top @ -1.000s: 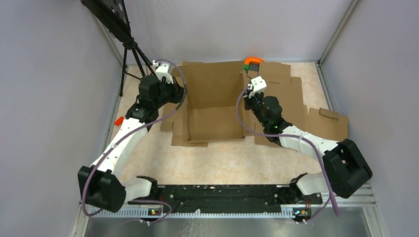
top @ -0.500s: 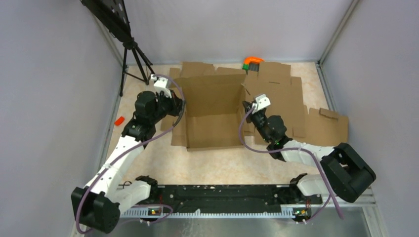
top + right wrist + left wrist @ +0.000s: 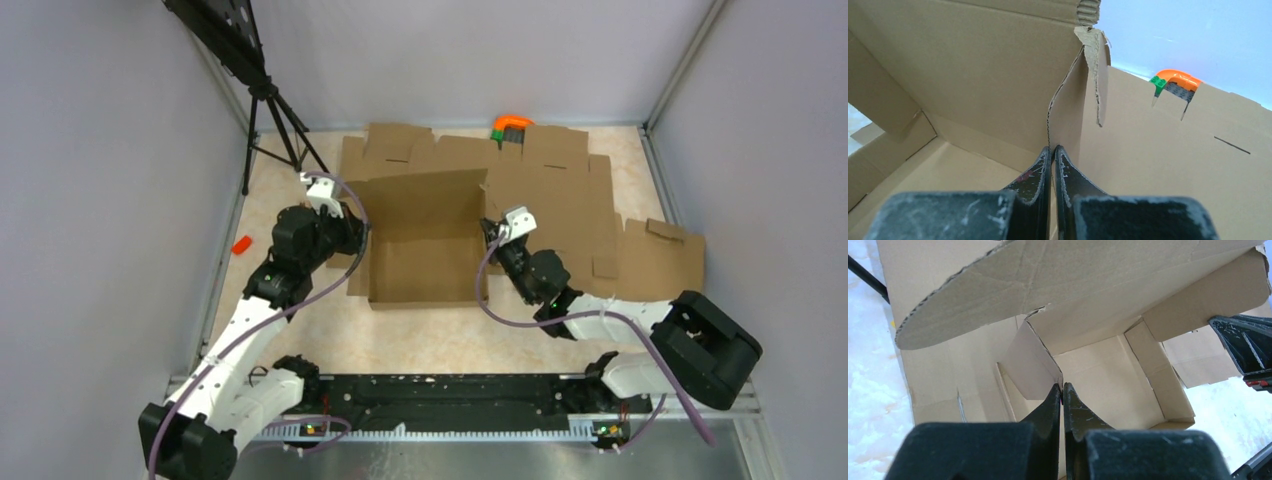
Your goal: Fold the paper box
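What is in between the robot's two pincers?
The paper box: the left pincer and right pincer pinch its opposite side walls, seen best from the top view.

upright paper box [image 3: 420,200] panel, tripod [image 3: 268,92] far-left

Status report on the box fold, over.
Left hand shut on paper box left side flap. Right hand shut on its right side wall. Back panel raised. Nothing inside the box; cardboard blanks lie behind and right.
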`<state>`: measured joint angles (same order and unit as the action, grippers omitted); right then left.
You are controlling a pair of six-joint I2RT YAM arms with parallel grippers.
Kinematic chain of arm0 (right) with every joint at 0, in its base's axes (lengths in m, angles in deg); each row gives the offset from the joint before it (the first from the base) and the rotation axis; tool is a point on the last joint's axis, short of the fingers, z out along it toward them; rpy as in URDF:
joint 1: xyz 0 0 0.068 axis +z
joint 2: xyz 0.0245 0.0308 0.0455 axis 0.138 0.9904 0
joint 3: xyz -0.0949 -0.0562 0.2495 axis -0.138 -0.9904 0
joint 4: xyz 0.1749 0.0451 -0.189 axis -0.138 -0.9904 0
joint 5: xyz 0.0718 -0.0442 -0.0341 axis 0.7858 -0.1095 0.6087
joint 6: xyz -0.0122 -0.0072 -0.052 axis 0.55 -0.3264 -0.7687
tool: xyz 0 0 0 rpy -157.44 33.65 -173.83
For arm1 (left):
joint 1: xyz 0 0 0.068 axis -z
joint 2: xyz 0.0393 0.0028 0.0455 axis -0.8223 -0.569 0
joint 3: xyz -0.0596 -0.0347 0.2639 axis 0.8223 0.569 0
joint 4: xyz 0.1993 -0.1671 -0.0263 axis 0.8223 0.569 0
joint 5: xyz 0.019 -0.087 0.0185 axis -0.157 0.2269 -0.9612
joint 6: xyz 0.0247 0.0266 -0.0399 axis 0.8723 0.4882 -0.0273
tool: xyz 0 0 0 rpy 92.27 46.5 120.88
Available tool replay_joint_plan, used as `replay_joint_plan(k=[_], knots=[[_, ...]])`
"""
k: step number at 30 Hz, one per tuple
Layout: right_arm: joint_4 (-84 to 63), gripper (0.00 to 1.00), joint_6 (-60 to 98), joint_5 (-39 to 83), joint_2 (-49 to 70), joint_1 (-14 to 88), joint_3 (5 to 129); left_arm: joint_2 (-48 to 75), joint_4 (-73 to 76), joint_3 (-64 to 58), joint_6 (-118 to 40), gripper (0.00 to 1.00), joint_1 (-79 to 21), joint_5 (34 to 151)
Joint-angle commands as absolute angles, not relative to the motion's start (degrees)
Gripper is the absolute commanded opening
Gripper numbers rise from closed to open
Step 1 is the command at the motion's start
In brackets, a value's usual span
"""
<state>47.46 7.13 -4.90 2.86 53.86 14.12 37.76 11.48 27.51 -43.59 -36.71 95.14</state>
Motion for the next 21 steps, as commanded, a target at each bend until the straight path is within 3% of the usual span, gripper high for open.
replay_joint_plan(k=[1, 11, 17, 21], knots=[[46.59, 0.0, 8.99, -6.34, 1.52, 56.77, 14.64, 39.43, 13.05, 28.05, -44.94, 0.01, -35.93, 95.85], [39.98, 0.06, 13.89, -5.36, -0.99, 56.97, 9.07, 43.03, 18.05, 29.11, -43.23, 0.04, -35.89, 92.1], [34.02, 0.3, 15.18, -3.77, -8.37, 57.19, 8.51, 44.09, 18.32, 29.79, -43.82, 0.04, -35.93, 92.85], [24.1, 0.37, 17.87, -1.54, -15.36, 57.15, 10.58, 44.33, 18.3, 30.32, -43.97, 0.03, -35.94, 93.83]])
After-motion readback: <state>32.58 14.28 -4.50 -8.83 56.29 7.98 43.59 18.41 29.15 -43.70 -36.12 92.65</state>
